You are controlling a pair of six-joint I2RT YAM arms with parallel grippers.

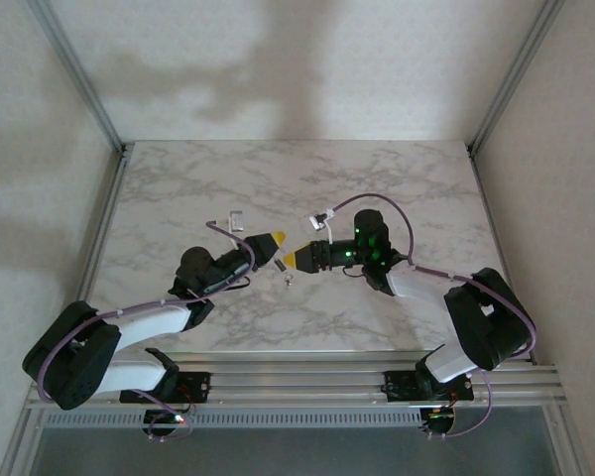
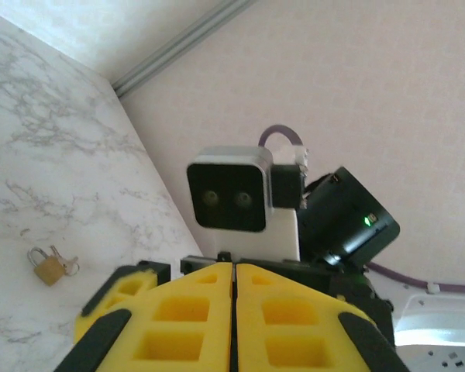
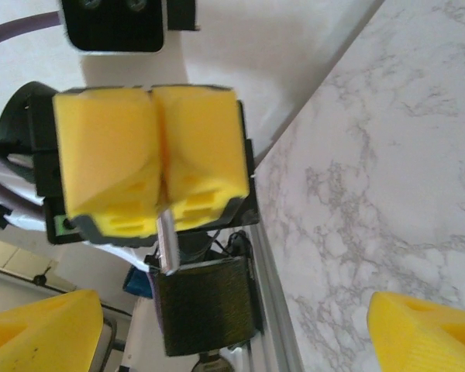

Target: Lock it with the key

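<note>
The left gripper (image 2: 234, 273) has its yellow fingers (image 2: 178, 314) pressed tight together at the bottom; the other arm's camera (image 2: 231, 190) looks back from just above them. A little gold padlock (image 2: 48, 268) with keys (image 2: 67, 263) lies on the marble table (image 2: 54, 147), far left.

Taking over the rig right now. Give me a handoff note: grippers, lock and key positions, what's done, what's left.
Left gripper: shut, pinching a thin silver piece that sticks out under its fingers, probably the key.
Right gripper: open, empty, facing the left one, tips close but apart.
Padlock: lying on the table near the grippers, more keys beside it, not held. Shackle state too small to tell.
Done: key apparently picked up.
Left: hold the padlock with the right, insert the key, turn to lock.
</note>
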